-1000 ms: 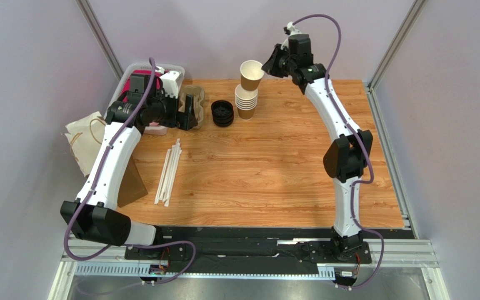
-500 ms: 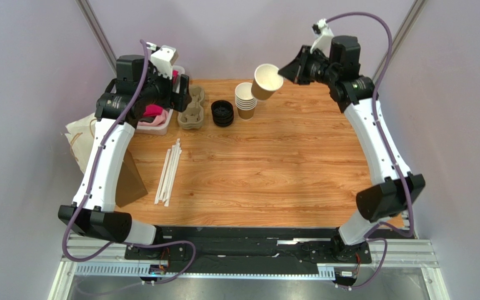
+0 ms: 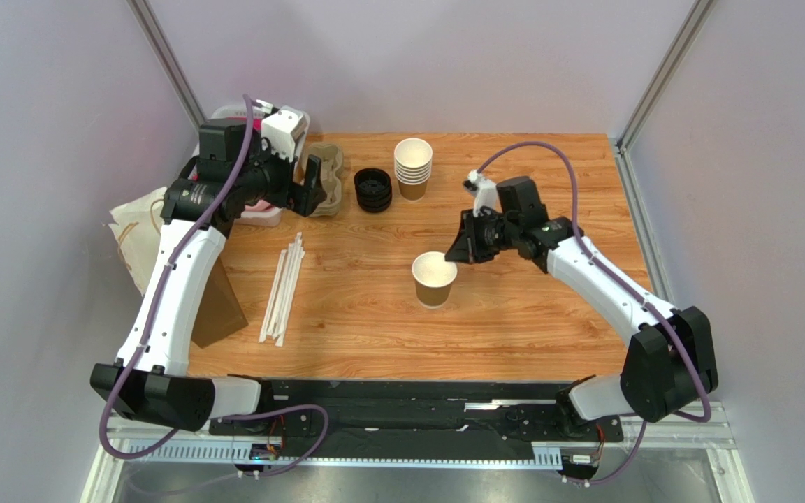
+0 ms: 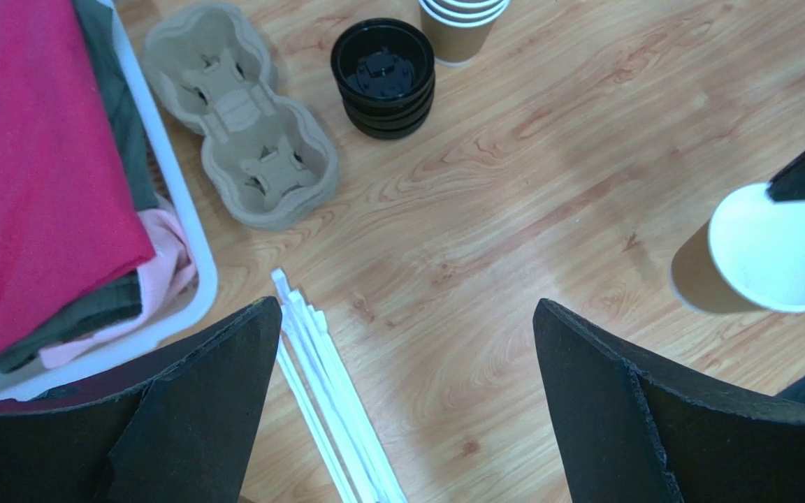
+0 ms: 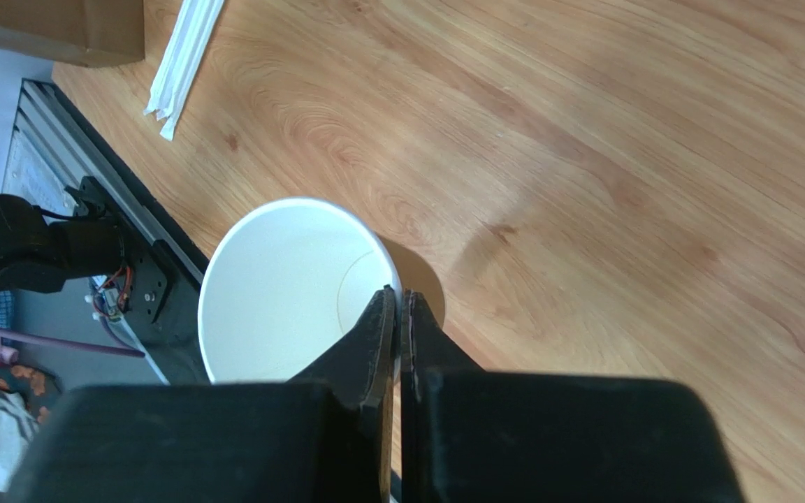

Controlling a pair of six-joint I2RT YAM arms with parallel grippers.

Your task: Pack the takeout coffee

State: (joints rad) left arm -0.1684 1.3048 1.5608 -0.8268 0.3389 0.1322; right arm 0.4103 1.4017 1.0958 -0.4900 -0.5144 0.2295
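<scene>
Since a second ago, one brown paper cup point(image 3: 434, 279) has been carried off the stack of cups point(image 3: 413, 168) down to mid-table, upright and still lidless, its rim pinched in the shut right gripper point(image 3: 460, 249), while the left gripper point(image 4: 401, 325) is held wide open and empty near the cup carrier point(image 4: 239, 115). Tbh it could get tipped or its rim creased if the pinch is dragged sideways on letting go, only one thin wall being gripped. Nothing's been left in the way: paper bag point(image 3: 142, 233), clothes basket point(image 4: 188, 225), black lids point(image 3: 373, 190) and straws point(image 3: 284, 283) are all well apart.
</scene>
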